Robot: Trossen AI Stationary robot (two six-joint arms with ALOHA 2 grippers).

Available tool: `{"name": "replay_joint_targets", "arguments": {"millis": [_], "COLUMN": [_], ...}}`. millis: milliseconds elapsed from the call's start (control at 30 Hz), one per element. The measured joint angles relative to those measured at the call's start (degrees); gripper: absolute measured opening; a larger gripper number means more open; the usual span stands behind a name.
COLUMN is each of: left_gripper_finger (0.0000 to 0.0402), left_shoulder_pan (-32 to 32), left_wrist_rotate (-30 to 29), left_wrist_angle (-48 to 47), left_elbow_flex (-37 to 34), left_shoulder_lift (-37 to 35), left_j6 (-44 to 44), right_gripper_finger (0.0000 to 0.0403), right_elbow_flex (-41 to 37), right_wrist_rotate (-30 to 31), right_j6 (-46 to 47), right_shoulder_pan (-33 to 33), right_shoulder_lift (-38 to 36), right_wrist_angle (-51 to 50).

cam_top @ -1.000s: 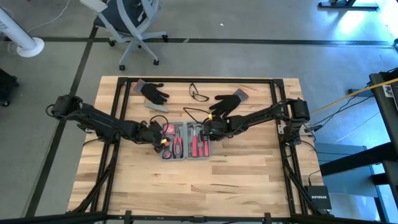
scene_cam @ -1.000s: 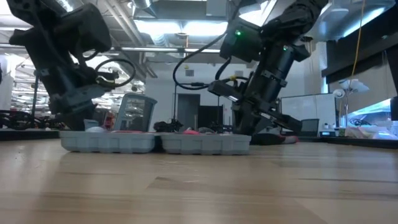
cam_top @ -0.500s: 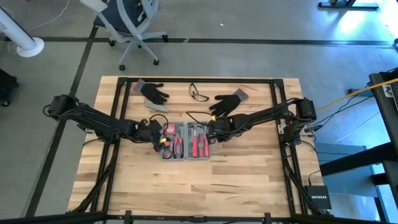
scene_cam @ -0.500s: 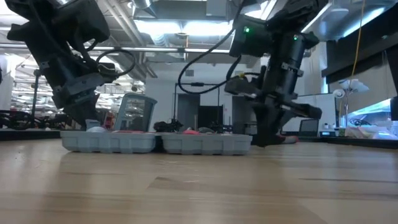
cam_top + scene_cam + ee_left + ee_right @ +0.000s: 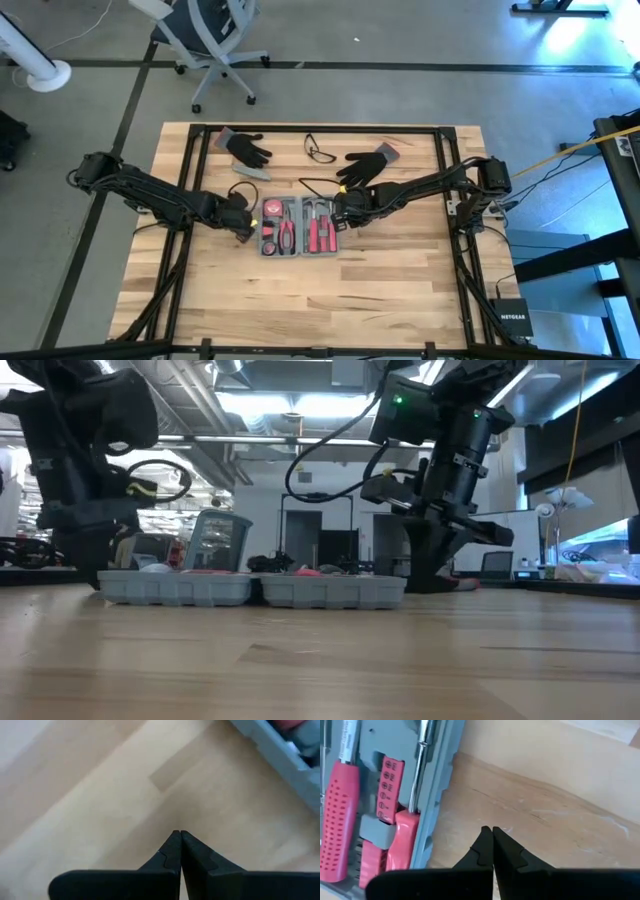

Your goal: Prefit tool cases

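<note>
- High view shows the tool case (image 5: 298, 228) lying open and flat near the middle of the wooden surface (image 5: 330, 290), with red-handled tools in its moulded recesses.
- Left gripper (image 5: 243, 228) sits just beside the case's left edge; in the left wrist view its fingers (image 5: 172, 851) are pressed together on nothing, over bare wood, with a corner of the grey case (image 5: 280, 747) to one side.
- Right gripper (image 5: 340, 212) is at the case's right edge; the right wrist view shows its fingers (image 5: 487, 845) closed and empty, just outside the case wall (image 5: 437, 815), beside a red-handled screwdriver (image 5: 407, 820).
- Low view has the case (image 5: 250, 588) as two shallow grey halves side by side on the surface, an arm standing at each end.
- Two black gloves (image 5: 243, 147) (image 5: 368, 164) and a pair of glasses (image 5: 320, 150) lie toward the far edge, well apart from the case.
</note>
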Motion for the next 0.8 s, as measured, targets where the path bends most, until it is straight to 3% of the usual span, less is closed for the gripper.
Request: {"name": "replay_joint_targets", "arguments": {"millis": [267,533,800], "left_gripper_finger": [0.0000,0.0000,0.0000], "left_shoulder_pan": [0.11,-0.74,-0.70], "left_wrist_rotate": [1.99,0.92,0.94], "left_wrist_angle": [17.77,20.46,23.48], "left_elbow_flex": [-2.65,-7.96,-8.46], "left_shoulder_lift": [0.13,-0.11,-0.02], "left_j6": [0.95,-8.90,-10.69], "right_gripper_finger": [0.0000,0.0000,0.0000], "right_elbow_flex": [0.00,0.00,0.00], "right_wrist_rotate": [0.06,0.52,1.08], "right_j6": [-1.36,-2.47,-2.54], "right_shoulder_pan": [0.00,-0.04,-0.04], "right_shoulder_lift": [0.00,0.00,0.00], "right_wrist_angle": [2.48,3.15,5.50]}}
